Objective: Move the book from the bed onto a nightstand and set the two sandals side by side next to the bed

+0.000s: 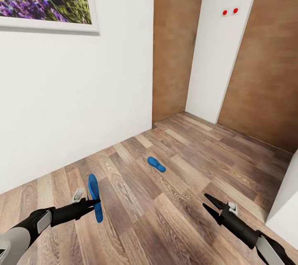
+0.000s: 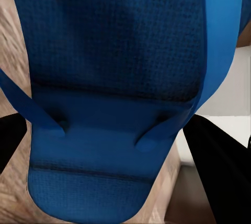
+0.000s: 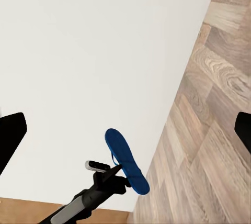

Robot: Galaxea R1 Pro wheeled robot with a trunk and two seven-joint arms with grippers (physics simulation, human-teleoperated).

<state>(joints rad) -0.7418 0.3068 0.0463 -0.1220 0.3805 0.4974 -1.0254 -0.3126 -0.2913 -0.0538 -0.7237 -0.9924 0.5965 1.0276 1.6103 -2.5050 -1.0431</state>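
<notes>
Clamping blue sandal (image 1: 94, 198), left gripper (image 1: 96, 203); right gripper (image 1: 208, 204) spread, empty.

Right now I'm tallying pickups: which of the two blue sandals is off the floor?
The sandal clamped in the left gripper, held on edge in the air. The other sandal lies flat on the wood floor farther ahead.

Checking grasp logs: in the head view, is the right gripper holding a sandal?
No. The right gripper is open and empty above the floor; the left gripper holds one sandal.
</notes>
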